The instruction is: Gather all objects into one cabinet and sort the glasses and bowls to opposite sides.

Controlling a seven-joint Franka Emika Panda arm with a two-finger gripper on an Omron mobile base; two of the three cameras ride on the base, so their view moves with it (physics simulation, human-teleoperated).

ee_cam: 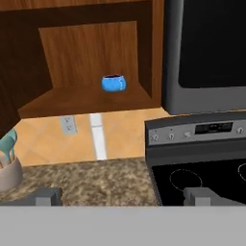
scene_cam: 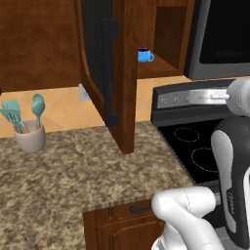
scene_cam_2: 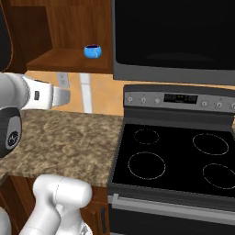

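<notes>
The wall cabinet (scene_cam: 124, 73) has its door swung wide open, the long black bar handle (scene_cam: 110, 73) facing out over the counter. Sitting on the cabinet's bottom board is the blue mug (ee_cam: 114, 82) — toward the right side of the opening, not far from the cabinet's right wall, upright, dark inside. From the left side its handle sticks out to the right (scene_cam: 144, 55); from the other side it looks like a little blue cup on the wood (scene_cam_2: 92, 50).

The gripper (ee_cam: 124, 196) is spread about as wide as it goes and has nothing in it — the two fingertips (ee_cam: 46, 195) poke up at the bottom of the hand camera's picture, well apart, with just speckled granite counter (scene_cam: 73, 171) and the edge of the stove between them. It's hanging back over the counter, well short of the mug and lower than it.

To the right of the cabinet there's the microwave (scene_cam_2: 174, 39), and under it a black stove (scene_cam_2: 172, 158) with four ring burners and a row of knobs. On the left of the counter stands a pale crock (scene_cam: 30, 137) full of teal utensils. A wall outlet (ee_cam: 68, 125) sits on the tiled backsplash below the cabinet.
</notes>
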